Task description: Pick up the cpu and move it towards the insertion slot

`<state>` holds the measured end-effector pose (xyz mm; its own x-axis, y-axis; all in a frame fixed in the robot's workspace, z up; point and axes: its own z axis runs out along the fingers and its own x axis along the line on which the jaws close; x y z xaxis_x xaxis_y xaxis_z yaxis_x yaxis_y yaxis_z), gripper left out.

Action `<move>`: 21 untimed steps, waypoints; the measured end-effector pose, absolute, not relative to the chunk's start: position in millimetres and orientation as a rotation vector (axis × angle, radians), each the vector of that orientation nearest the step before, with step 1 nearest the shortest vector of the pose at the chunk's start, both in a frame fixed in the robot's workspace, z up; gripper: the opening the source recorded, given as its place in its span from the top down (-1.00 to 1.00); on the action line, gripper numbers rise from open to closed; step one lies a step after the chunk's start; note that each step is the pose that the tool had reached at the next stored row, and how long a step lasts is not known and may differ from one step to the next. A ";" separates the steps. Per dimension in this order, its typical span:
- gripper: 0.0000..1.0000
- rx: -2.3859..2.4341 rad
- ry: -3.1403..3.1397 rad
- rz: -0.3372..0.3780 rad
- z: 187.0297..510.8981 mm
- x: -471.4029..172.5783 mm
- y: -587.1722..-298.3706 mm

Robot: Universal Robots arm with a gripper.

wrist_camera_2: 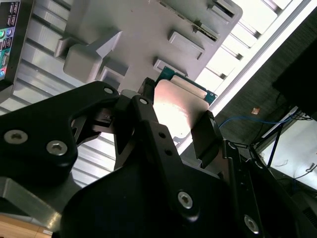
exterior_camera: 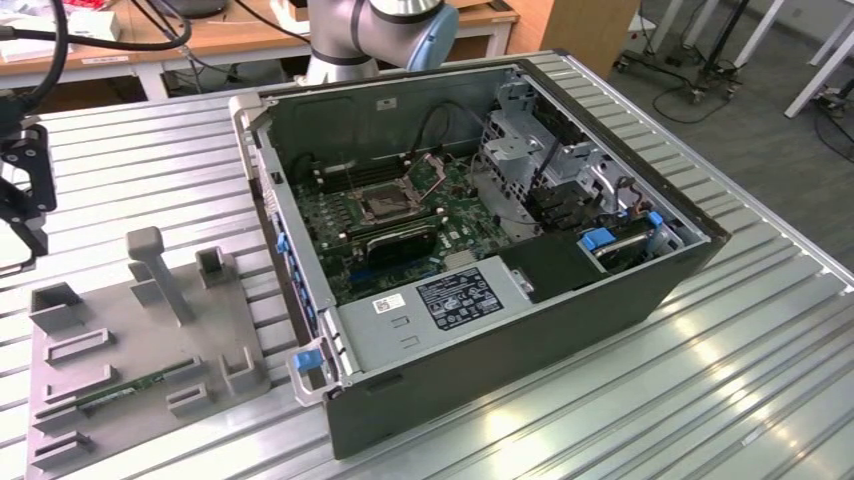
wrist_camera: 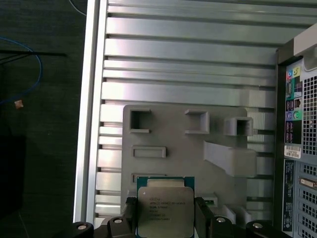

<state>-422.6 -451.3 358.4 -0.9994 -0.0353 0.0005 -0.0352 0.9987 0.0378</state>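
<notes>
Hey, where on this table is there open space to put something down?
The table is bare beyond the grey fixture on the exterior view's left, and along the computer case on that view's right. The fixture's pockets and the case's inside are crowded. The claw holds the cpu over the fixture.

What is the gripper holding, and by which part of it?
The gripper holds the cpu, clamped by two opposite side edges.

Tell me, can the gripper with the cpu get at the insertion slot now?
Probably yes: the computer case lies open upward, nothing seems to cover the insertion slot, and the gripper, shut on the cpu, is outside it.
</notes>
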 end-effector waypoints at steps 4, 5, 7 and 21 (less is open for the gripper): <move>-0.09 0.055 -3.139 -0.059 358.3 -418.1 -451.3; -0.09 0.055 -3.139 -0.059 358.3 -418.0 -451.3; -0.09 0.055 -3.139 -0.059 358.3 -417.5 -451.3; -0.09 0.055 -3.139 -0.059 363.4 -417.0 -451.3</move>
<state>-417.0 -451.3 363.4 -0.9994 -0.0353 0.0005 -0.0352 0.9987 0.0378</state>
